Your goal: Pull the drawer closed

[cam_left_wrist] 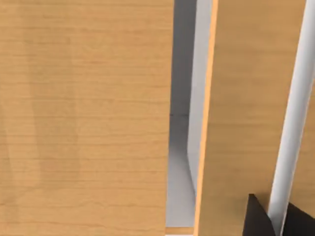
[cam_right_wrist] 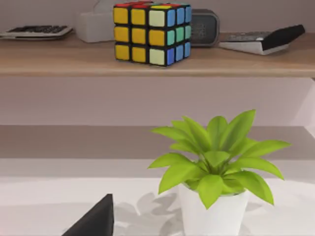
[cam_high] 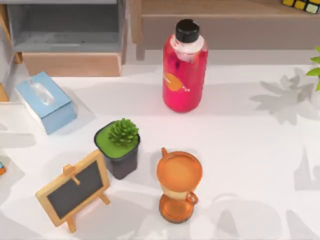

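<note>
Both wrist views show black, angular gripper fingertips (cam_left_wrist: 258, 219)

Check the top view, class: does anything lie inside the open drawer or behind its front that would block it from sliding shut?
Nothing visible does. The drawer at the table's far left corner stands open with a bare grey interior; the tissue box sits apart, nearer the viewer.

Red bottle (cam_high: 184, 67), tissue box (cam_high: 45, 101), succulent pot (cam_high: 119, 147), chalkboard (cam_high: 74, 188).
</note>
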